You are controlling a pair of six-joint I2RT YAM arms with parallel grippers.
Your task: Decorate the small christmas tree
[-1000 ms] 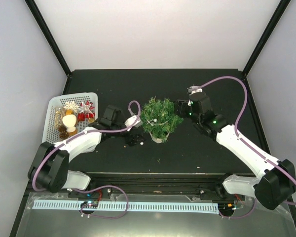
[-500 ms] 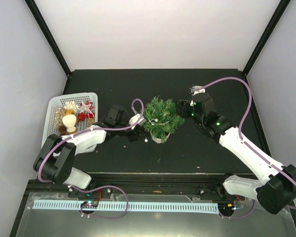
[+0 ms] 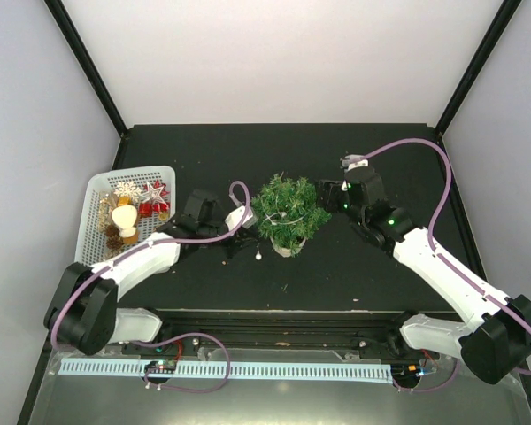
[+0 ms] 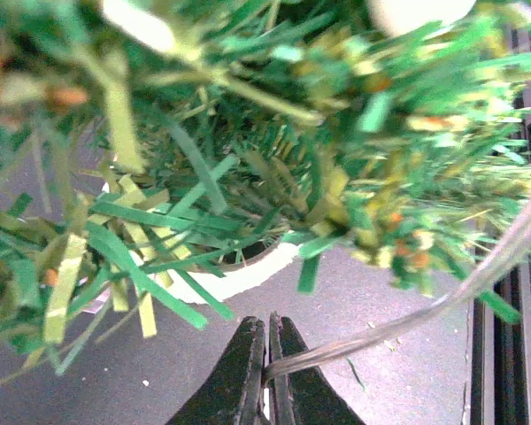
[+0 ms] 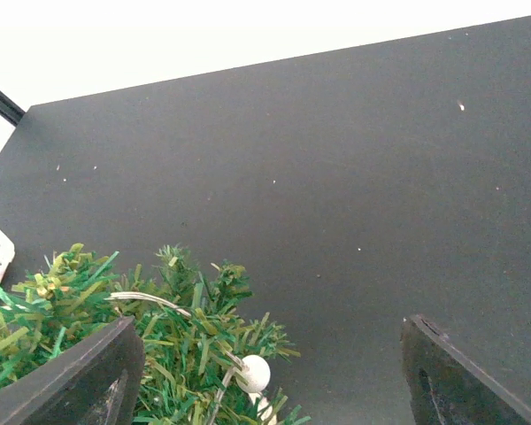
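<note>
The small christmas tree stands mid-table in its cream-white pot. A thin wire garland with white beads lies over its branches. One bead hangs low at the tree's left, near the pot. My left gripper is at the tree's lower left, and in the left wrist view it is shut on the wire just in front of the pot. My right gripper is open at the tree's right edge. Its fingers hold nothing, and the foliage lies by the left one.
A white basket at the left holds star, snowflake, pine-cone and other ornaments. Purple cables loop over both arms; the left one arches close to the tree. Black frame rails run along the near table edge.
My left gripper has gone from open to shut on the wire garland beside the pot, shifting slightly there. The right gripper has edged slightly away from the tree and stays open.
</note>
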